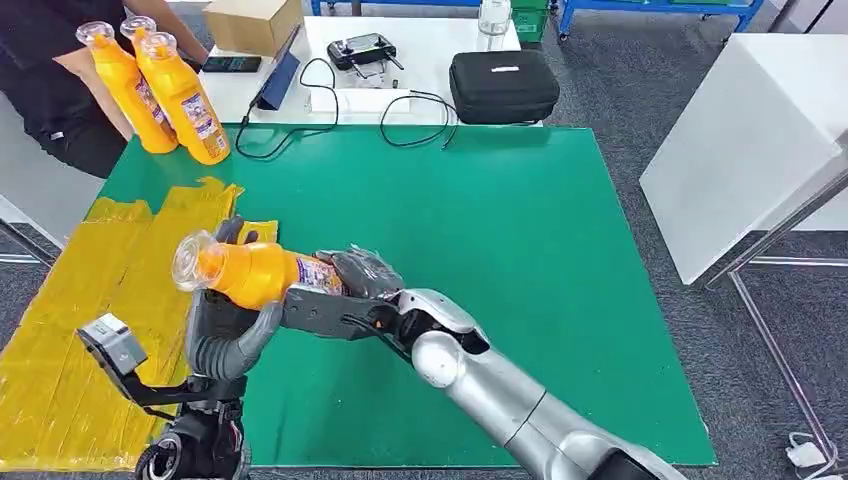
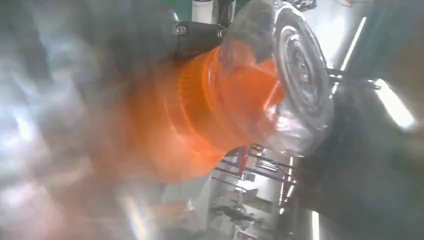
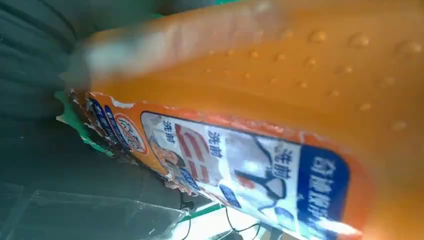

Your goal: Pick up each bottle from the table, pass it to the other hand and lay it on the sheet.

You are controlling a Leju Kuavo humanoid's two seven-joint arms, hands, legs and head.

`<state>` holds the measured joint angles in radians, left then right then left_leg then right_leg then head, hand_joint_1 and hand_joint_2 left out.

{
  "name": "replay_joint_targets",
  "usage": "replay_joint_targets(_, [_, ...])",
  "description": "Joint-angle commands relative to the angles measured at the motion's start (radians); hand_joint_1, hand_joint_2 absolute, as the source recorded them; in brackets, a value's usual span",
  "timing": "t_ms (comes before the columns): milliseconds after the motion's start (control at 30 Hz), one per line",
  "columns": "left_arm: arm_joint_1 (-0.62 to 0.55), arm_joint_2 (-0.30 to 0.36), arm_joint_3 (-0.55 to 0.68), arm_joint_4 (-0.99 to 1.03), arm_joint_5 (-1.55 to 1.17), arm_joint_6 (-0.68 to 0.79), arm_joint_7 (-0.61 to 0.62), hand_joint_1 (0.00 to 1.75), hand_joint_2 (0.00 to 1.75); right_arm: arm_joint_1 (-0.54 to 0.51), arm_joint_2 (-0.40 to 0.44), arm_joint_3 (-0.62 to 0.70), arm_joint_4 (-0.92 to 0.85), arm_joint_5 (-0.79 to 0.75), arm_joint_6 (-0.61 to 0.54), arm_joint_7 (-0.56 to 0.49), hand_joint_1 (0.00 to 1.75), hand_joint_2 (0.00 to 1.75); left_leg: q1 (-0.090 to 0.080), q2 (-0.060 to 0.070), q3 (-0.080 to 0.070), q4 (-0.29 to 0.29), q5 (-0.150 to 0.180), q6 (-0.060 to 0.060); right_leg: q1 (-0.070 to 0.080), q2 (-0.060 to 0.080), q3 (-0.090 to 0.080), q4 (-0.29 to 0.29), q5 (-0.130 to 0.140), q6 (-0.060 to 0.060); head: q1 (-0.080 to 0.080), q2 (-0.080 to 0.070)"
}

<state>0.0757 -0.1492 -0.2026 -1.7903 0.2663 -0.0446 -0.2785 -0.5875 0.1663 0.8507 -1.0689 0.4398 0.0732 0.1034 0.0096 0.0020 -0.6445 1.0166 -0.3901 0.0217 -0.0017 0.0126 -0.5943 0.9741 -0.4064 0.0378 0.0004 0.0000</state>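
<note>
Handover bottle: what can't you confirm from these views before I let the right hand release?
- Left hand contact on the bottle: in the head view the bottle covers the middle of its fingers; the left wrist view is blurred, showing little beyond the cap.
- Right hand hold: the right wrist view is too close, mostly label.
- Yellow sheet: the left arm hides part, and the picture's edge cuts it off.

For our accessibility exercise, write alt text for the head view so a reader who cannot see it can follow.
Both robot hands, left hand and right hand, grip one orange bottle lying sideways above a green table, beside a yellow sheet. At the far left corner a person is behind three more orange bottles standing upright.
</note>
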Motion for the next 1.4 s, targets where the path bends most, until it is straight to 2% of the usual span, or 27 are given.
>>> replay_joint_targets(33, [-0.022, 0.013, -0.007, 0.001, -0.005, -0.003, 0.003, 0.0, 1.75, -0.009, -0.029, 0.101, -0.033, 0.023, 0.007, 0.016, 1.75, 1.75, 0.0, -0.001, 0.004, -0.001, -0.002, -0.001, 0.0, -0.002, 0.004, 0.0, -0.003, -0.001, -0.001, 0.0])
replay_joint_targets(533, [-0.022, 0.006, 0.005, 0.001, 0.012, -0.008, 0.002, 0.0, 1.75, 0.0, -0.037, 0.106, -0.042, 0.029, 0.005, 0.015, 1.75, 1.75, 0.0, -0.001, 0.003, 0.0, -0.001, -0.001, 0.0, -0.002, 0.002, 0.0, -0.002, 0.0, 0.0, 0.0])
replay_joint_targets(767, [-0.019, 0.02, 0.026, -0.004, 0.067, -0.051, 0.026, 0.0, 1.75, 0.014, -0.052, 0.148, -0.085, 0.122, -0.02, 0.036, 1.75, 1.75, 0.0, -0.001, 0.004, -0.001, -0.002, -0.001, 0.0, -0.002, 0.003, -0.001, -0.002, -0.001, 0.0, 0.0])
replay_joint_targets(1067, [-0.036, 0.014, -0.05, -0.007, 0.118, -0.098, 0.083, 0.0, 1.75, -0.002, 0.035, 0.054, 0.061, 0.128, -0.076, 0.059, 1.75, 1.75, 0.0, -0.001, 0.003, 0.0, -0.002, -0.001, 0.0, -0.002, 0.002, 0.0, -0.002, -0.001, 0.0, 0.0])
replay_joint_targets(1267, [-0.06, 0.012, -0.126, 0.025, 0.091, -0.072, 0.091, 0.0, 1.75, -0.04, 0.104, 0.009, 0.173, 0.085, -0.086, 0.039, 1.75, 1.75, 0.0, -0.001, 0.003, 0.0, -0.001, -0.001, 0.0, -0.002, 0.002, 0.0, -0.002, -0.001, 0.0, 0.0])
replay_joint_targets(1400, [-0.064, 0.011, -0.145, 0.028, 0.085, -0.065, 0.086, 0.0, 1.75, -0.057, 0.121, 0.003, 0.177, 0.069, -0.09, 0.033, 1.75, 1.75, 0.0, -0.001, 0.002, 0.0, -0.001, -0.001, 0.0, -0.002, 0.001, 0.001, -0.001, 0.0, 0.0, 0.0])
